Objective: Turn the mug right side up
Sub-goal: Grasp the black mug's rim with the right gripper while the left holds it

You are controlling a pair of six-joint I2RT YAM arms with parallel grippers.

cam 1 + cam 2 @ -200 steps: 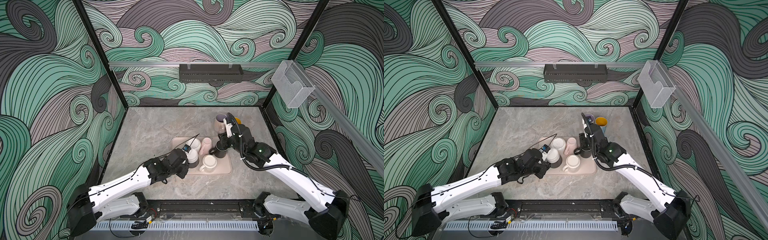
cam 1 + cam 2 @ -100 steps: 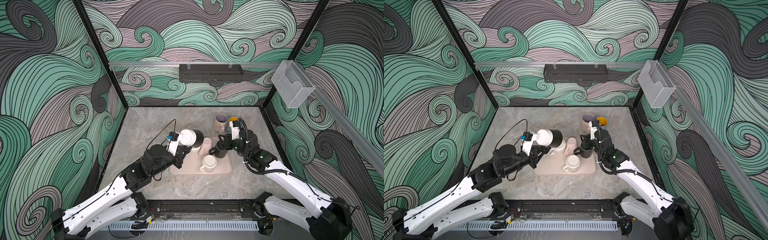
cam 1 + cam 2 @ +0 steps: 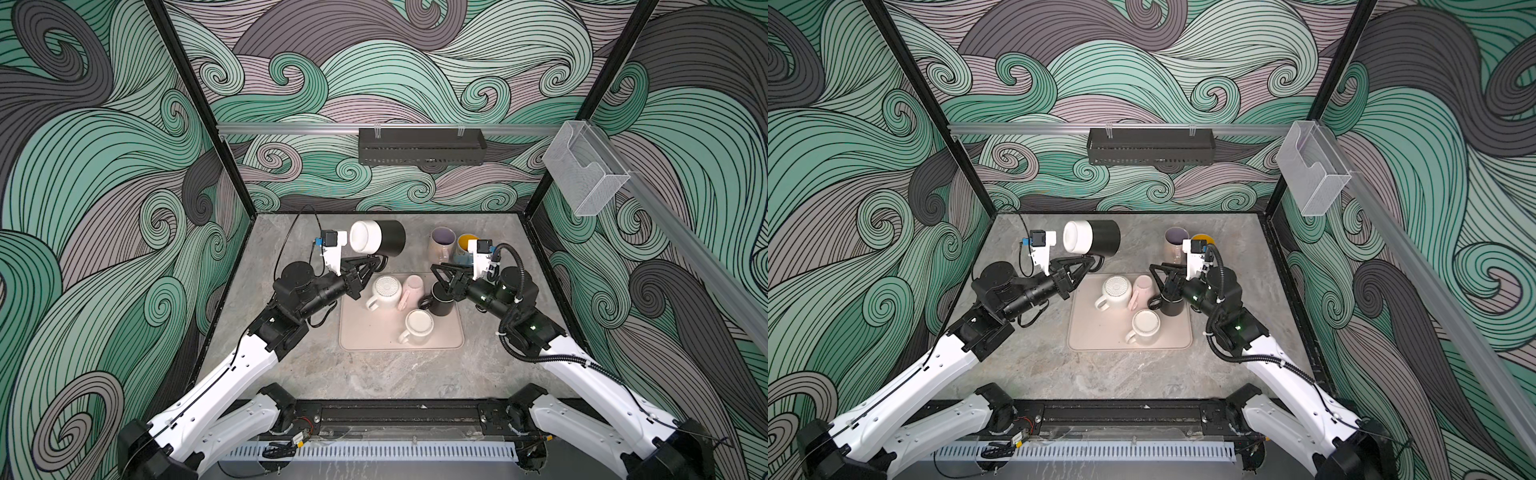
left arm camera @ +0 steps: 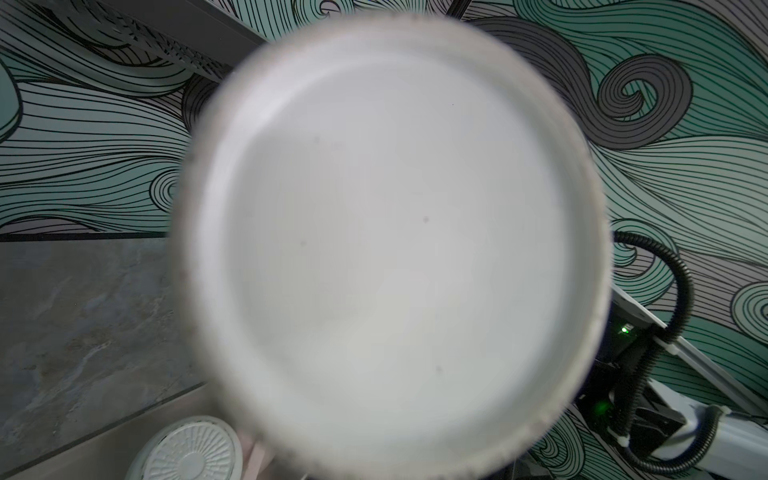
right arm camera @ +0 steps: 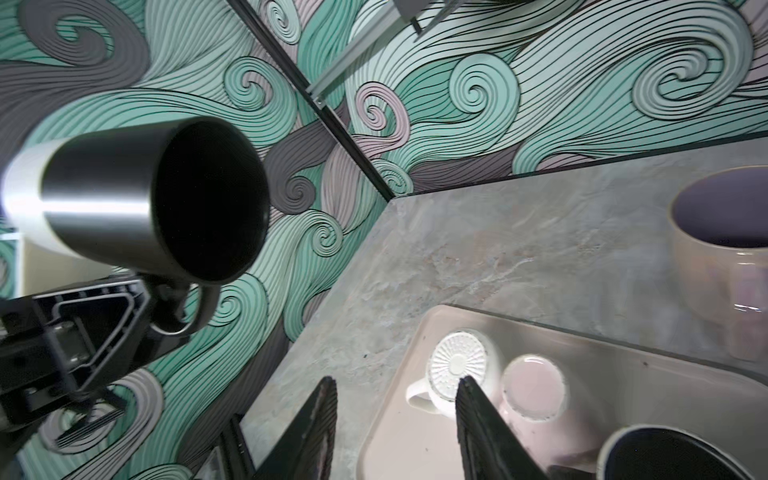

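change: black cylindrical mug with white base [image 3: 377, 242] now lifted off beige rectangular tray [image 3: 361, 338], sideways in air over counter [image 3: 286, 332] | left pincer [image 3: 375, 262] clamped on its handle | right pincer [image 5: 397, 415] widening, empty | judgement: flip half done

The black cylindrical mug with a white base [image 5: 124, 199], held in the left pincer [image 5: 166, 297], has a smooth satin sheen. The right pincer [image 5: 397, 384] has black plastic fingers [image 5: 320, 415], finely ribbed. Beneath it, the grey marbled stone-look counter [image 5: 498, 232] is matt, the beige rounded tray [image 5: 623, 374] smooth and matt, and the white upturned mug [image 5: 457, 365] glazed, with a ribbed base.
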